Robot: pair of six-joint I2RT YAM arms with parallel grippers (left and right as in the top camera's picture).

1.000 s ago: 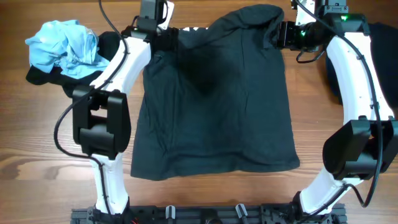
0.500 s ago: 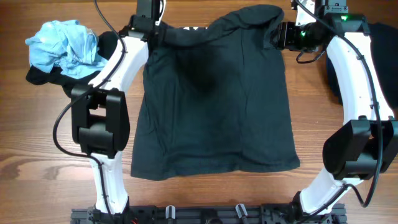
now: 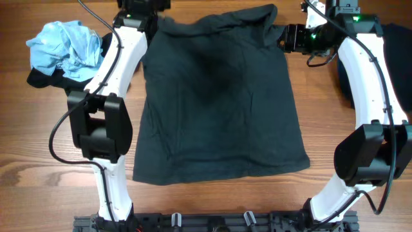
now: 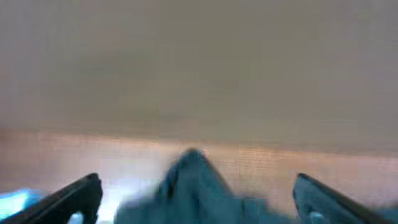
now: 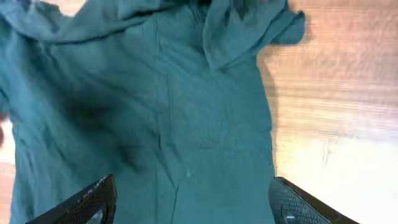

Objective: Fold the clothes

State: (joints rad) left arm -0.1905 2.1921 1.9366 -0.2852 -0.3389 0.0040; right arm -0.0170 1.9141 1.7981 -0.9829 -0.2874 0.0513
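The T-shirt (image 3: 219,96) is plain black. At the table's far left corner, the crumpled garment (image 3: 67,42) is light blue, over black fabric (image 3: 40,78). The table (image 3: 38,142) is brown wood grain. The left arm (image 3: 122,58) and right arm (image 3: 367,64) are white with black joints.

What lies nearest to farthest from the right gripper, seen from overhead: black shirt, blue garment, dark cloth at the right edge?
From the right gripper:
1. Black shirt, just beside it, centre.
2. Dark cloth, right edge.
3. Blue garment, far left.

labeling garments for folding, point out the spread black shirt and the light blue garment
black shirt (image 3: 219,109), overhead view, middle of its flat body
light blue garment (image 3: 67,45), overhead view, centre of the crumpled heap
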